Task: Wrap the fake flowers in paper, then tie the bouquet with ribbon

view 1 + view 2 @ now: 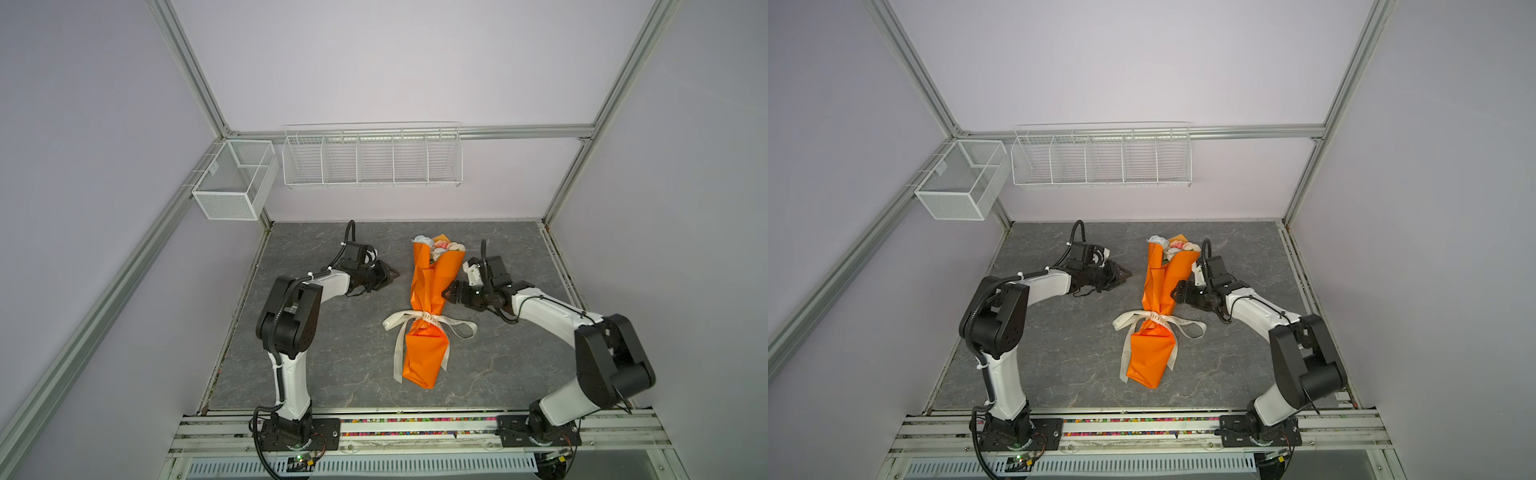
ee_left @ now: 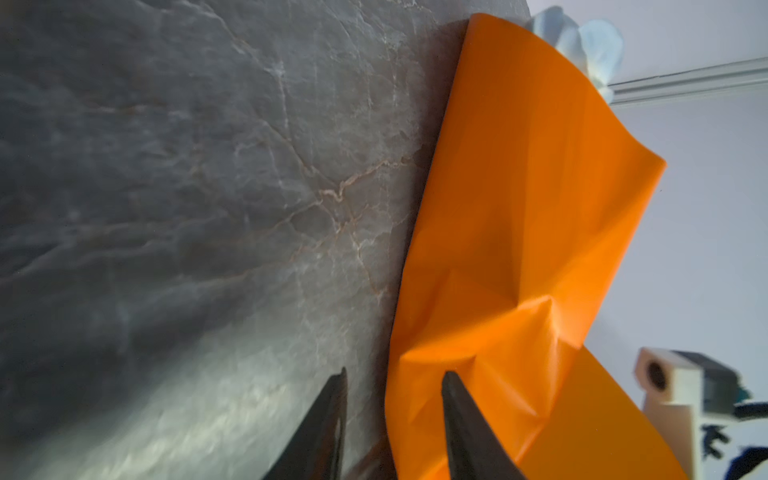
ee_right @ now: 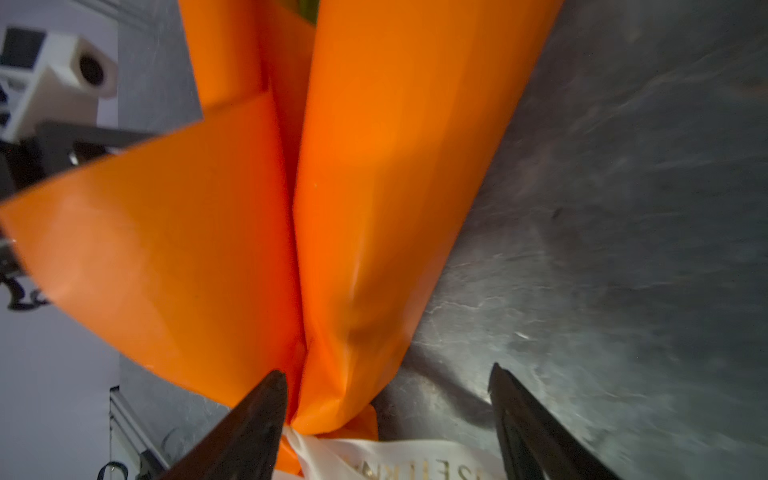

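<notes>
The bouquet of fake flowers [image 1: 440, 246] [image 1: 1173, 246] lies lengthwise at mid-table, rolled in orange paper [image 1: 428, 291] [image 2: 519, 208] [image 3: 395, 166]. Only the flower heads show at the far end, with a pale blue one [image 2: 590, 41] in the left wrist view. A cream printed ribbon [image 1: 436, 320] [image 3: 415, 457] is tied in a bow round the wrap's narrow waist. My left gripper [image 1: 395, 275] [image 1: 1127, 274] [image 2: 395, 374] is open and empty just left of the wrap. My right gripper [image 1: 445, 294] [image 1: 1175, 294] [image 3: 387, 372] stands wide open against the wrap's right side, just above the bow, holding nothing.
The grey stone tabletop [image 1: 332, 353] has bare room on both sides of the wrap. A white wire rack [image 1: 372, 160] hangs on the back wall and a mesh box [image 1: 235, 178] on the left wall. Aluminium frame posts stand at the table's corners.
</notes>
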Controlling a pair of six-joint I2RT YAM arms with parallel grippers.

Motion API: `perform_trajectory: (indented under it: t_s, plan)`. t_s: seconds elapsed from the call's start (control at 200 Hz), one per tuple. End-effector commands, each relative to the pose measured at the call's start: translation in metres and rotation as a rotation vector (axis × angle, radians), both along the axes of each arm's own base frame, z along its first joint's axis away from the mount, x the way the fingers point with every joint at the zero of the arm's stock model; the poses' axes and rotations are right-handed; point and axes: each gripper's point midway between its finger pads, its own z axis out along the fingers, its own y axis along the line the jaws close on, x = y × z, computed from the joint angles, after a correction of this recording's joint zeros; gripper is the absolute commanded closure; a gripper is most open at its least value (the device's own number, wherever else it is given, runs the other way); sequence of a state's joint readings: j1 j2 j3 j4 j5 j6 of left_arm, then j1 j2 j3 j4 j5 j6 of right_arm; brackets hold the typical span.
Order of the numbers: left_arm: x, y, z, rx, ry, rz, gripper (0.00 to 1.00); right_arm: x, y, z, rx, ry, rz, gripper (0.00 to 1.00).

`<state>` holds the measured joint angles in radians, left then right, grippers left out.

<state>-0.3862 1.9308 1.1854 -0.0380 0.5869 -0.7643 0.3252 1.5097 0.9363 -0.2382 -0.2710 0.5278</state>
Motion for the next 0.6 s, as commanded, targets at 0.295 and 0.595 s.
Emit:
perform_trajectory:
  t_s: [0.295,0.595]
  plan:
    - [-0.027,0.007,0.051,0.001,-0.127,-0.051,0.59,0.017,0.031,-0.005,0.178,0.078,-0.001,0.23]
    - [-0.057,-0.021,0.089,-0.093,-0.176,-0.138,0.56,0.047,0.045,-0.054,0.141,0.13,-0.044,0.39]
